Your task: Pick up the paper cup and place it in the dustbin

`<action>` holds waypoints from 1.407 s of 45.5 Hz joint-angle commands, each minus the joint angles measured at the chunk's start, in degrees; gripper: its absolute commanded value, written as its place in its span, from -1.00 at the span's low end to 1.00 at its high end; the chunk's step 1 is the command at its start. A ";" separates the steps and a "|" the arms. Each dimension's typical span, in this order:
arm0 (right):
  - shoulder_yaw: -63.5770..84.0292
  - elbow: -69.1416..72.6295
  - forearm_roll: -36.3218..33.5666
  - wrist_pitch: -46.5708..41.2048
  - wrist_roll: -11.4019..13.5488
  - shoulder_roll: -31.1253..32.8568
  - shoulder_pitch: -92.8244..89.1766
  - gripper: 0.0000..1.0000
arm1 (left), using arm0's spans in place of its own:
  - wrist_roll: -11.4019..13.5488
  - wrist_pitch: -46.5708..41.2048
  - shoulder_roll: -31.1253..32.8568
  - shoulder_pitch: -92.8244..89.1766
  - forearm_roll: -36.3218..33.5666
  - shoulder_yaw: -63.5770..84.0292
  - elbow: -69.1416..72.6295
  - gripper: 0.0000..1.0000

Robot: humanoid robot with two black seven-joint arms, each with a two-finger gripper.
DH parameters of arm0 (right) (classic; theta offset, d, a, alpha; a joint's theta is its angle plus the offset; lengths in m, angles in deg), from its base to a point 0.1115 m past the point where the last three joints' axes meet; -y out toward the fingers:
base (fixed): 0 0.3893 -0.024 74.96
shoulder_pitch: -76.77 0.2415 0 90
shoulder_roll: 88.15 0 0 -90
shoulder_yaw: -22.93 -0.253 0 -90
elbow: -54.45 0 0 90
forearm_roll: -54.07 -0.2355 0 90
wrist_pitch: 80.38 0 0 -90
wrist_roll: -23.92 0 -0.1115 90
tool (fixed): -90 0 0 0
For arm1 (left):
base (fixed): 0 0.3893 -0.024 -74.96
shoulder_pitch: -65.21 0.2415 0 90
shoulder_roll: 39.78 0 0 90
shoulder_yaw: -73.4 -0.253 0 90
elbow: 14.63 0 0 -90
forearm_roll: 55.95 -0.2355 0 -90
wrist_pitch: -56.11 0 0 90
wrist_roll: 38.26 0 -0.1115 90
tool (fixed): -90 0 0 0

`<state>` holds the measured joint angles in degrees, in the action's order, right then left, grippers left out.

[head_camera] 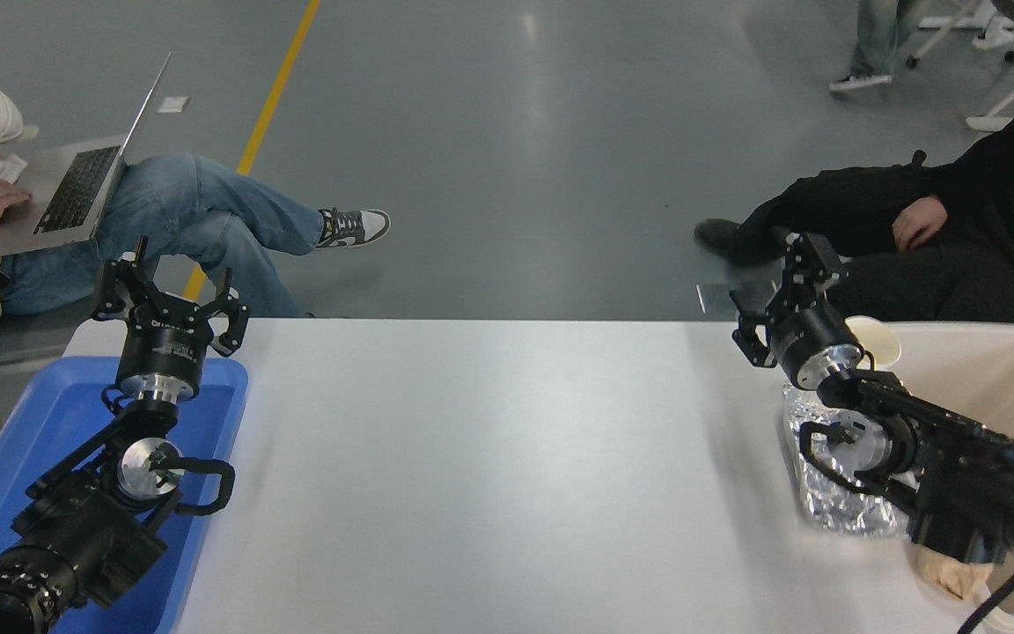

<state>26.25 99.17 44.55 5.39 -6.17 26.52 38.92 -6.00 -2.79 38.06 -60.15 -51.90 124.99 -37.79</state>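
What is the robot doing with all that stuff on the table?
The robot's right pincer is open and holds nothing, up at the table's far right corner. A white paper cup stands just to its right, partly hidden behind the wrist, next to the big beige dustbin. Crumpled foil lies under that arm. The left pincer is parked open over a blue tray.

Glossy grey floor (516,132), yellow line (274,97), white table (489,467)
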 commanded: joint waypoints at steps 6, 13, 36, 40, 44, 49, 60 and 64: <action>51.94 14.69 -1.38 -8.42 0.03 4.86 32.56 1.00 | -0.01 0.01 -0.06 -0.06 -0.10 0.00 -0.05 0.98; 60.39 17.68 -0.33 -15.00 0.30 2.05 41.35 1.00 | -0.01 0.01 -0.06 -0.06 -0.10 0.00 0.04 0.98; 73.32 32.88 8.46 -39.09 35.88 -8.94 74.22 1.00 | -0.01 0.01 -0.06 -0.06 -0.09 0.00 0.04 0.98; 73.41 35.43 8.46 -40.77 38.70 -9.12 80.03 1.00 | -0.01 0.01 -0.06 0.03 -0.09 0.00 0.04 0.98; 73.32 36.14 8.46 -40.77 38.71 -9.03 84.25 1.00 | -0.01 0.01 -0.06 0.03 -0.01 0.00 0.04 0.98; 73.41 36.14 8.29 -40.77 38.62 -9.29 86.19 1.00 | -0.01 0.01 -0.06 0.03 -0.01 0.00 0.04 0.98; 73.94 37.37 8.29 -40.77 38.27 -11.05 85.49 1.00 | -0.01 0.01 -0.06 0.03 -0.01 0.00 0.04 0.98; 74.64 37.81 8.29 -40.77 38.18 -11.58 85.49 1.00 | -0.01 0.01 -0.06 0.03 -0.01 0.00 0.04 0.98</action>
<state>99.74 135.16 52.70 -34.80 30.97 16.48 122.75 -6.01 -2.78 38.01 -60.13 -51.94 124.99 -37.78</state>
